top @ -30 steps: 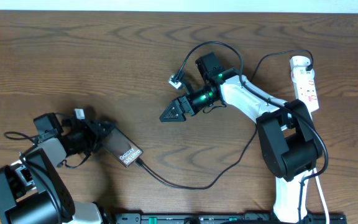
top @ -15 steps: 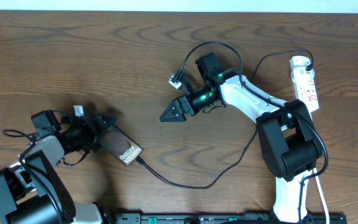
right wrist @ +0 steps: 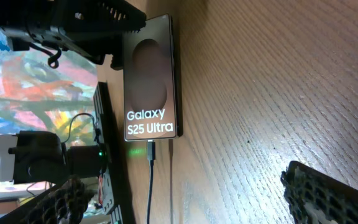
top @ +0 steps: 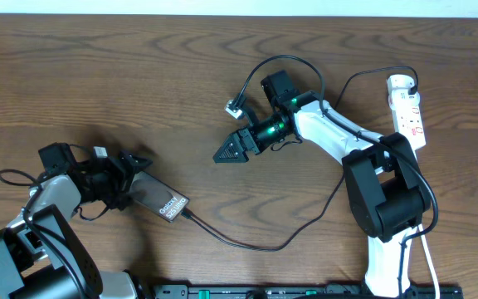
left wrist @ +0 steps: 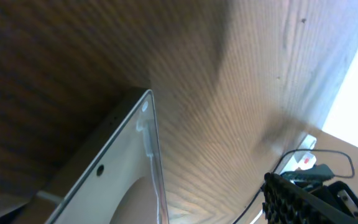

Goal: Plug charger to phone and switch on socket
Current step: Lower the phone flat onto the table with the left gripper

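Over a dark wooden tabletop [top: 139, 75], the phone [top: 160, 200] is held up at a slant near the front left, its white "Galaxy S25 Ultra" lettering turned up. The thin black charger [top: 256, 246] is seen plugged into the lettered end of the phone; from there it is curved along the front and led up to the white socket [top: 409, 108], which is placed at the far right. The left hand [top: 131, 176] is held at the phone's other end, grasping the phone. The right hand [top: 225, 154] is held released, fingers spread wide, over mid-tabletop, well apart from the phone.
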`<act>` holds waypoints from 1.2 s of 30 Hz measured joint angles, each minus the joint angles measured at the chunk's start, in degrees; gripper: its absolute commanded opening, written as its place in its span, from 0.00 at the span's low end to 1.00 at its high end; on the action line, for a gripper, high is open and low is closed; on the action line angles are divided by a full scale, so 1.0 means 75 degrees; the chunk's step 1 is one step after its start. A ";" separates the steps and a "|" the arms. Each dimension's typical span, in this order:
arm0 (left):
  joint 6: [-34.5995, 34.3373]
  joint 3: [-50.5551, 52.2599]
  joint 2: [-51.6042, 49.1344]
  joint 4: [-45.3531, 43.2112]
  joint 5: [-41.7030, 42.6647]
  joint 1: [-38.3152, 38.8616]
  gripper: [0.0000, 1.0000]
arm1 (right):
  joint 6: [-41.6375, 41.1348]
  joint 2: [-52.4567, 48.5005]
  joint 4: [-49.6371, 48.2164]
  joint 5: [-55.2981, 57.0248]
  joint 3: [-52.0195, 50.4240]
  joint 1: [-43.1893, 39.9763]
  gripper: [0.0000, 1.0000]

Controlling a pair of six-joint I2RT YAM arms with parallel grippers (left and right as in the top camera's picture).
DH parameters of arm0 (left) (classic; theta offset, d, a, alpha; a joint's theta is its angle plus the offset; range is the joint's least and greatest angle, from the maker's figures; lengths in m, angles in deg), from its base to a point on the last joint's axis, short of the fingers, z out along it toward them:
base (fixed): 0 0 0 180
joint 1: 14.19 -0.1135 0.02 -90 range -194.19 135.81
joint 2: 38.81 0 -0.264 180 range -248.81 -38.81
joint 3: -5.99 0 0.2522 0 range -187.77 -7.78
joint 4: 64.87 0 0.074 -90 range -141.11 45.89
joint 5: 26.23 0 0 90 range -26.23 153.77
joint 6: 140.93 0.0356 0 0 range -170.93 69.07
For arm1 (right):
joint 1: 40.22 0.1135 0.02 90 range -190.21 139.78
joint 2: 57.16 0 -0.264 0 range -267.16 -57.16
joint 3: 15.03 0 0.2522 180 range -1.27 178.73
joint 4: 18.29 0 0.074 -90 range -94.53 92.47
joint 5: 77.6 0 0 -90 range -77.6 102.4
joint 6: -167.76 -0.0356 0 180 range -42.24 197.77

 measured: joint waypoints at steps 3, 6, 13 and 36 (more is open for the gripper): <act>-0.0149 -0.0093 0.0023 0.0242 -0.0289 0.0009 0.88 | 0.0000 0.0000 0.0003 0.0000 0.0000 0.0000 0.99; -0.0286 -0.0134 0.0055 0.0373 -0.0525 0.0009 0.88 | 0.0000 0.0000 0.0003 0.0000 0.0000 0.0000 0.99; -0.0455 -0.0192 0.0108 0.0624 -0.0889 0.0012 0.88 | -0.0003 0.0000 0.0003 0.0000 0.0000 0.0000 0.99; -0.0685 -0.0347 0.0242 0.1480 -0.1932 0.0015 0.88 | 0.0000 0.0000 0.0003 0.0000 0.0000 0.0000 0.99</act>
